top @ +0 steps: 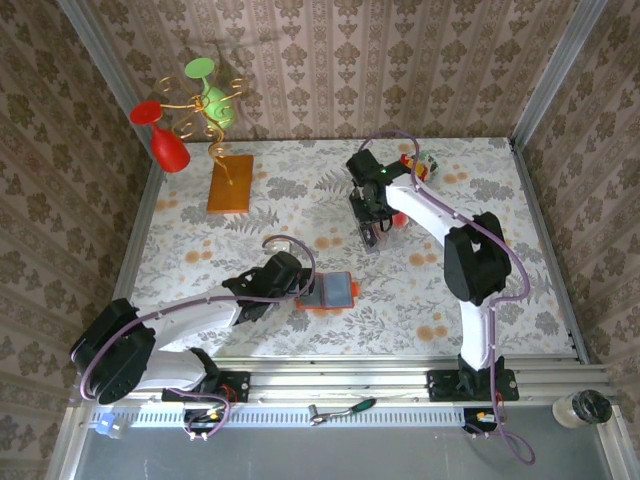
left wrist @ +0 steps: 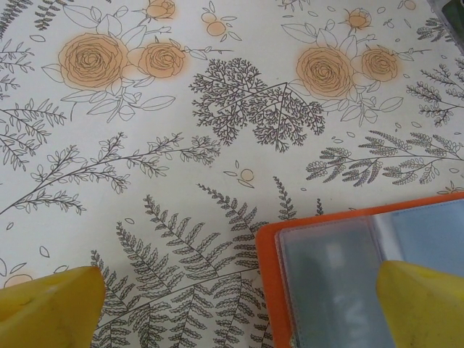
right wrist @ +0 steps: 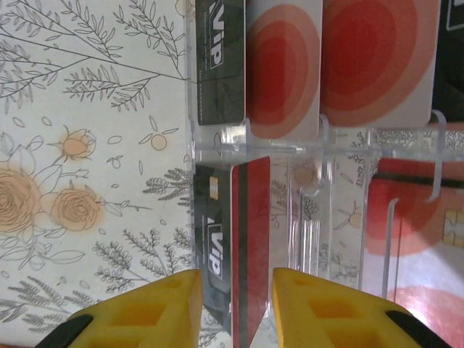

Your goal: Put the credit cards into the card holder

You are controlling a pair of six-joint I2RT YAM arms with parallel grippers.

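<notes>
The card holder (top: 335, 292) lies open and flat on the floral tablecloth at front centre, orange-red with grey-blue clear sleeves (left wrist: 341, 268). My left gripper (top: 300, 290) hovers at its left edge, jaws wide open (left wrist: 235, 312) with nothing held; one yellow fingertip (left wrist: 424, 304) is over the holder. My right gripper (top: 372, 232) reaches into a clear plastic tray (right wrist: 312, 138) at back centre. Its fingers (right wrist: 235, 304) straddle a red-backed card (right wrist: 251, 239) and a black VIP card (right wrist: 214, 239) standing in a slot, with a gap showing. More credit cards, black (right wrist: 221, 58) and pale pink with red rings (right wrist: 283, 65), fill the farther slots.
An orange-brown board (top: 231, 183) with a gold wire stand holds a red glass (top: 165, 140) and a green glass (top: 215, 95) at the back left. Papered walls close in the table on three sides. A small object (top: 422, 165) lies behind the right gripper.
</notes>
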